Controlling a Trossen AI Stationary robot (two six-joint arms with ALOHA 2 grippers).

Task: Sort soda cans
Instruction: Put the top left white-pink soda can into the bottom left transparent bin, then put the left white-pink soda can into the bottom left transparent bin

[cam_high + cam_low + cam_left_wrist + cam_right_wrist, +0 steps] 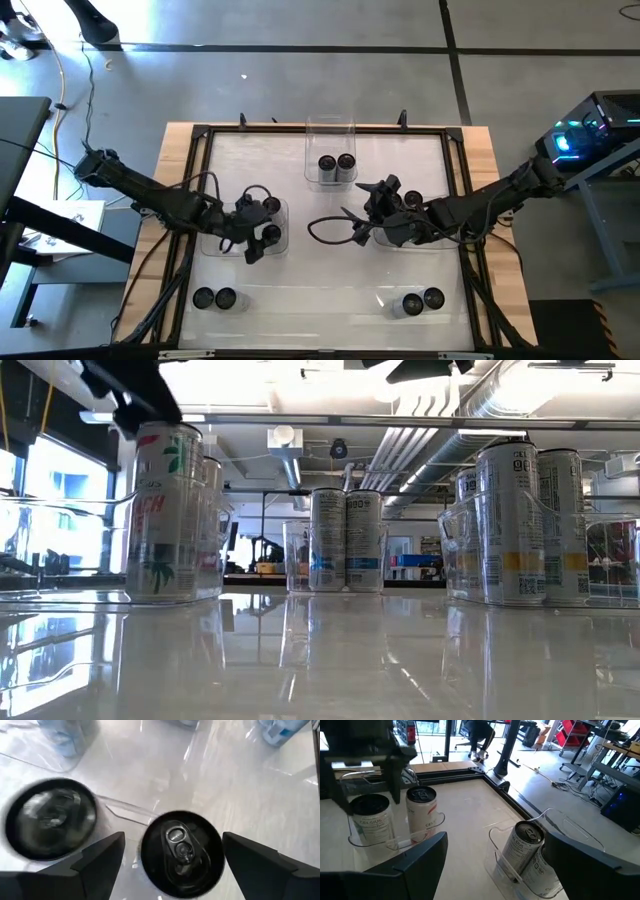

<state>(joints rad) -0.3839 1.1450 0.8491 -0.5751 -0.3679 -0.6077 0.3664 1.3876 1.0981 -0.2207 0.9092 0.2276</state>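
A clear tray (330,130) sits at the table's (390,290) far edge, well ahead of both grippers. A black cable (325,232) loops above the white surface just beside the right gripper. A black frame (325,128) borders the table.

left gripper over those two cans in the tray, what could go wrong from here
The left gripper is open, straddling one can from above, with a second can close beside one finger. Closing or descending could nudge that neighbour or catch the clear tray. An off-centre grip might tip the tall can.
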